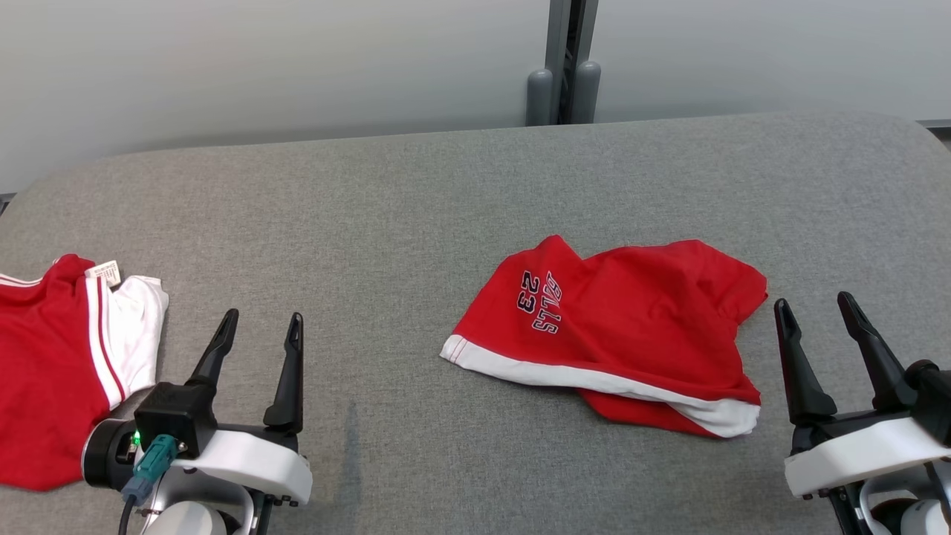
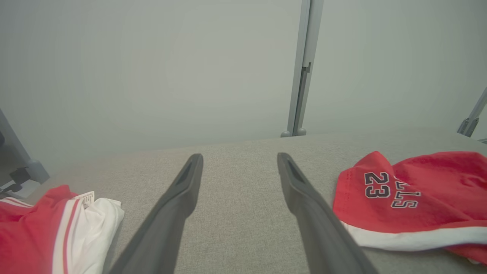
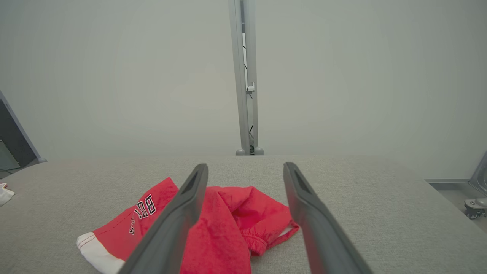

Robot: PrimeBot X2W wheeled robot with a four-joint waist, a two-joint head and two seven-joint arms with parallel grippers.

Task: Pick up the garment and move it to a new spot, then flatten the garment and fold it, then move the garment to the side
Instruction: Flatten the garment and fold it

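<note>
To lift cleanly, the right tool (image 1: pixel 816 305) should pinch a bunched fold of the garment (image 1: pixel 617 334), not one loose layer. Both it and the left tool (image 1: pixel 264 319) stand wide open, holding nothing. The garment lies crumpled on the surface (image 1: pixel 371 215), just beside the right tool at nine o'clock, and well apart from the left tool, at three o'clock.

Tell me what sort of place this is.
Probably a robot test bay, not a home: a grey fabric-covered table, pale partition panels joined by a metal post, with red basketball shorts and another red-and-white garment laid out.
</note>
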